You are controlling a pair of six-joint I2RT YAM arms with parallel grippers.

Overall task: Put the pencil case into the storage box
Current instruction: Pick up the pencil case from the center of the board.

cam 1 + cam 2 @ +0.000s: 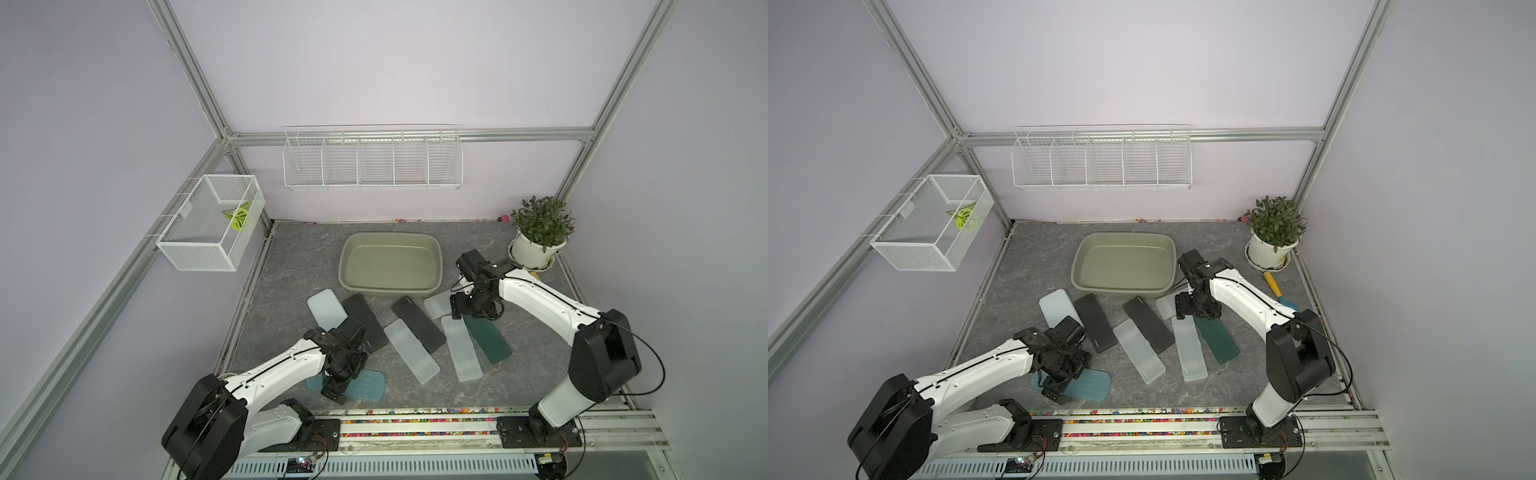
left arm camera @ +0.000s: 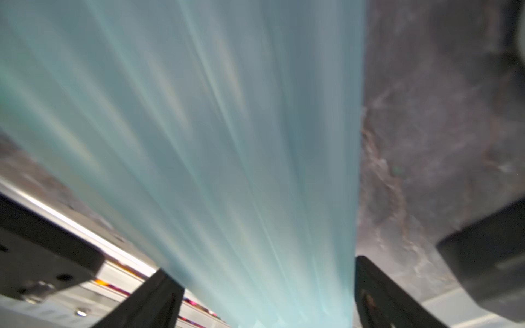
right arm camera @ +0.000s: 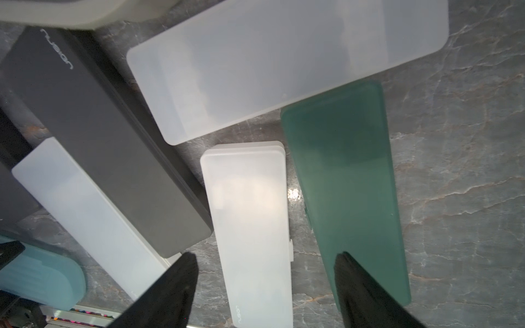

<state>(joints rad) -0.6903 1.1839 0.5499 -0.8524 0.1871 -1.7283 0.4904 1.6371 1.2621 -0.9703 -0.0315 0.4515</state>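
The beige-grey storage box point(image 1: 345, 266) point(image 1: 1077, 266) stands at the back middle of the table with nothing in it. Several pencil cases lie in front of it. My left gripper point(image 1: 332, 390) point(image 1: 1055, 390) point(image 2: 267, 301) is down on a light blue pencil case point(image 1: 368, 386) point(image 1: 1094, 386) point(image 2: 199, 142) near the front rail. Both fingers are just outside its long edges. My right gripper point(image 1: 457, 311) point(image 1: 1180, 311) point(image 3: 267, 289) hangs open above a white pencil case point(image 1: 462, 353) point(image 3: 247, 221), with table showing on each side of the case.
Round the white case lie a dark green case point(image 1: 488, 340), a frosted one point(image 1: 437, 305) and a dark grey one point(image 1: 417, 324). A potted plant point(image 1: 538, 245) stands back right, with a yellow-handled tool point(image 1: 1276, 286) beside it. A wire basket point(image 1: 212, 232) and a wire rack point(image 1: 372, 162) hang on the walls.
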